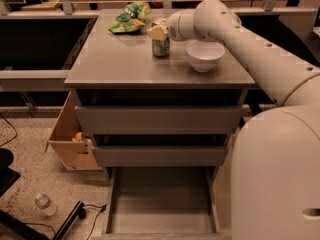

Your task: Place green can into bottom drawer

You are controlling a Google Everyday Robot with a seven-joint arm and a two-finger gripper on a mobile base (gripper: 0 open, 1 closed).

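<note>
Covering green can (pixel 160 48) top on cabinet (pixel 122 61): gripper (pixel 158 32)

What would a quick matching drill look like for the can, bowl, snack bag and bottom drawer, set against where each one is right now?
Things:
1. green can
2. white bowl
3. snack bag
4. bottom drawer

Places:
A. pulled open, down at floor level
B. far left part of the cabinet top
C. on the top, just right of the can in the picture
D. upright on the top, with the gripper at its upper end

Pairs: 1-D, 2-C, 3-B, 4-A
</note>
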